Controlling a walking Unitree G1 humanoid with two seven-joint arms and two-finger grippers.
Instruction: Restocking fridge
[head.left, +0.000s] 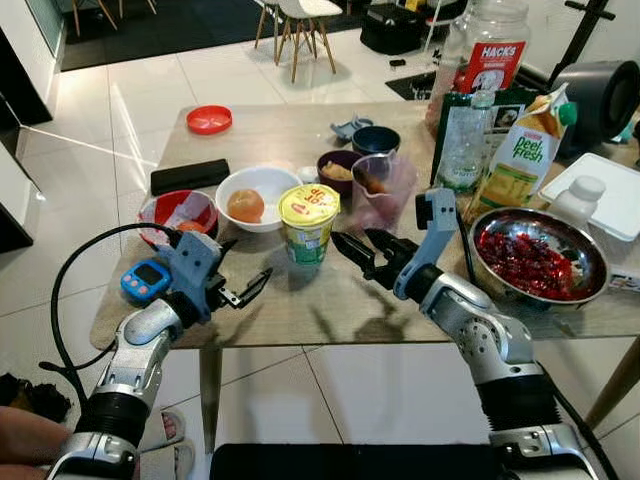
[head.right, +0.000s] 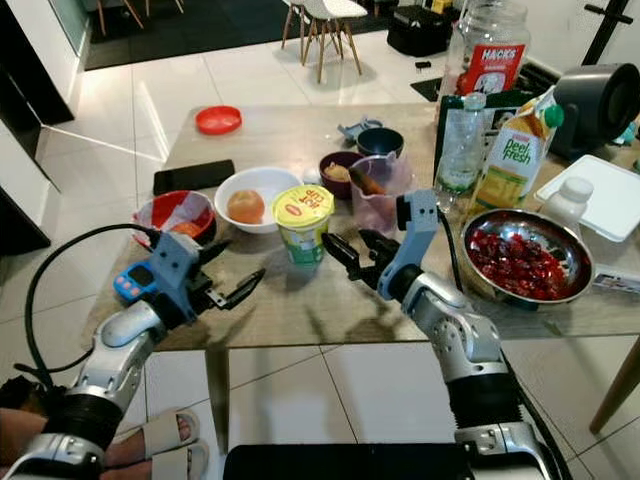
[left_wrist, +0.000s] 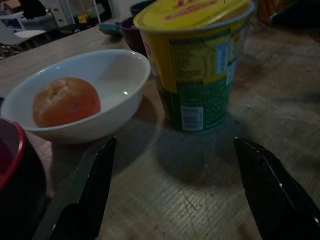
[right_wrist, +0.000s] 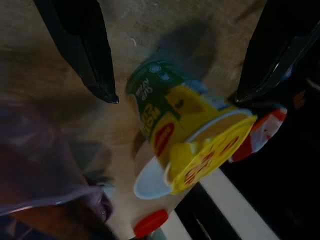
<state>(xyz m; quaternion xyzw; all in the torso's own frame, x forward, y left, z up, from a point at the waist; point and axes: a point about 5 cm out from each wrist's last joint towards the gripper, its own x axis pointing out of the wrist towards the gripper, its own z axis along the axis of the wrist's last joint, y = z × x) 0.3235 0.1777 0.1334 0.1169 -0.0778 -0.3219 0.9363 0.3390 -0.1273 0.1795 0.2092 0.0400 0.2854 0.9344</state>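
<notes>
- I had both arms raised over the near edge of the worktop (head.left: 300, 310), with the yellow-lidded cup (head.left: 308, 222) standing upright between them, just beside the white bowl (head.left: 262, 190) that held an orange fruit (head.left: 245, 205).
- My right claw (head.left: 362, 250) sat close to the cup on its right side, fingers spread apart and empty; in the right wrist view the cup lay squarely in the gap between the two fingers, not yet touched.
- My left claw (head.left: 243, 282) hovered near the cup's left and a little nearer me, its fingers also parted and holding nothing; its wrist view looked at the cup and the bowl.
- I judged this to be the reach-in stage of picking the first item for the fridge, with the cup as the likely target and the right arm the better placed.
- The next move, as I read it, called for easing the right claw forward until the fingers flanked the cup's body, then closing gently on the thin wall.
- The purple tumbler (head.left: 384, 190) behind and the steel bowl of red berries (head.left: 535, 258) stood near enough that I would have kept the approach straight.
</notes>
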